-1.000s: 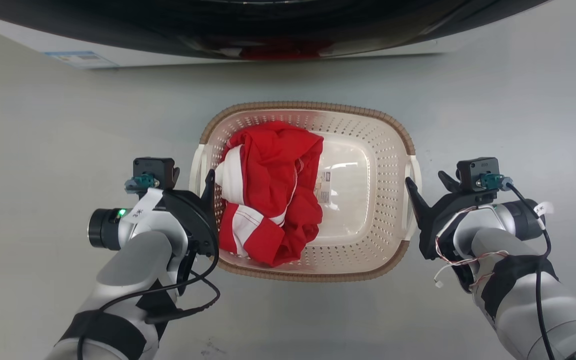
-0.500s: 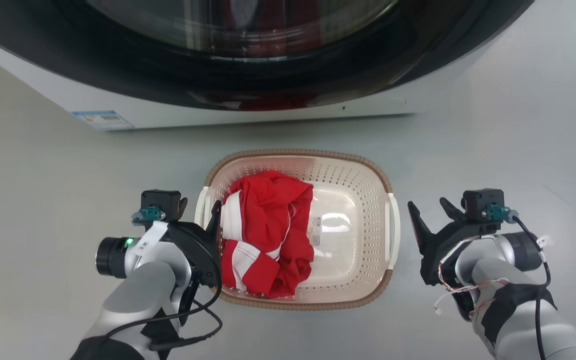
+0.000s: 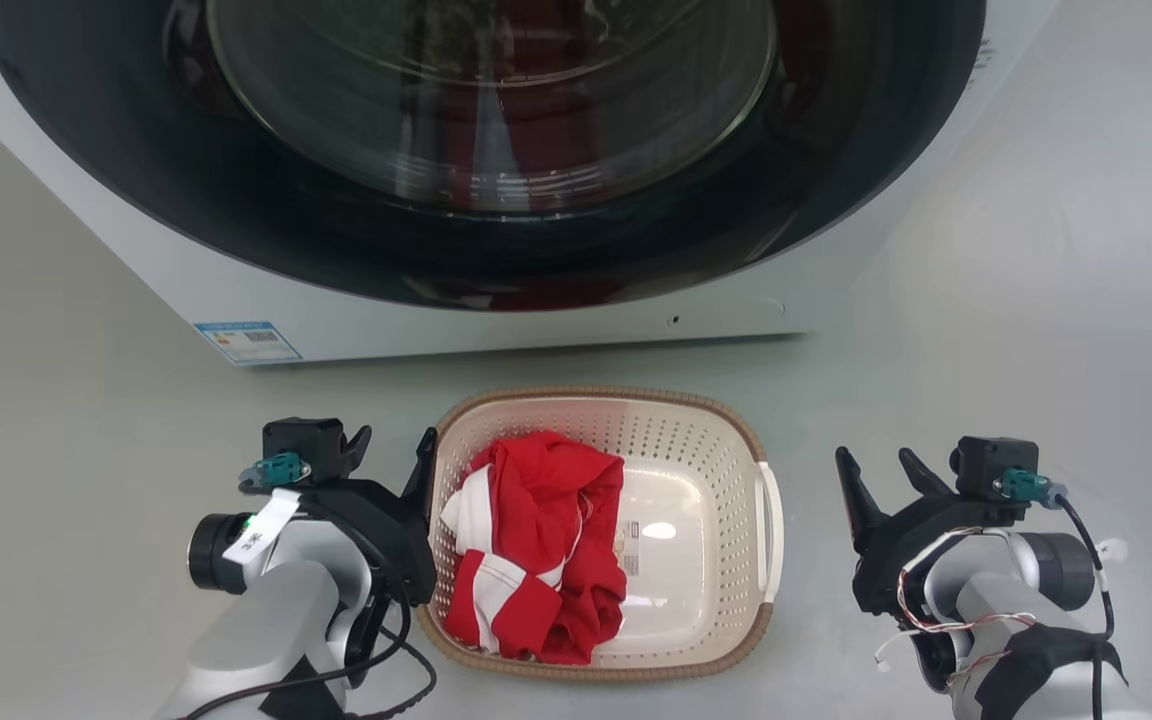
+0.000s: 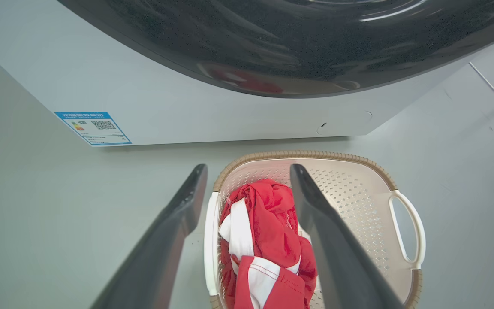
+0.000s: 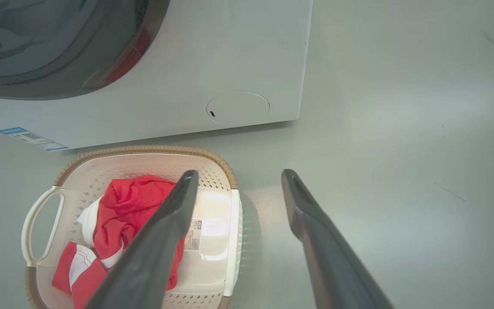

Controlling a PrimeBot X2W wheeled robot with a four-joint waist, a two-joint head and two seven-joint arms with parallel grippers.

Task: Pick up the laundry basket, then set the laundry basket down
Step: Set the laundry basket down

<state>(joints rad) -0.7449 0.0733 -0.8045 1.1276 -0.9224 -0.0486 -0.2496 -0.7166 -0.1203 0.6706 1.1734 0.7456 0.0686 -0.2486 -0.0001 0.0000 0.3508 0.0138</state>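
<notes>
The laundry basket (image 3: 698, 437), cream with a brown woven-look rim, stands on the grey floor before the washer. A red and white garment (image 3: 536, 550) fills its left half, and a small label shows on its floor. My left gripper (image 3: 394, 445) is open beside the basket's left side. In the left wrist view the white left handle (image 4: 209, 240) lies between and below the open left gripper (image 4: 248, 169). My right gripper (image 3: 873, 462) is open with nothing in it, apart from the right handle (image 3: 771, 520). In the right wrist view the right gripper (image 5: 239, 174) hangs over the basket's (image 5: 144, 149) right edge and the floor.
A white washer (image 3: 536, 335) with a large dark round door stands close behind the basket. A blue sticker (image 3: 246, 342) sits at its lower left corner. Grey floor (image 3: 1036, 330) stretches to the left and right of the basket.
The head camera has risen and shows more of the washer, with the basket smaller and lower. My right gripper has drawn away from the right handle. The left gripper stays by the left side.
</notes>
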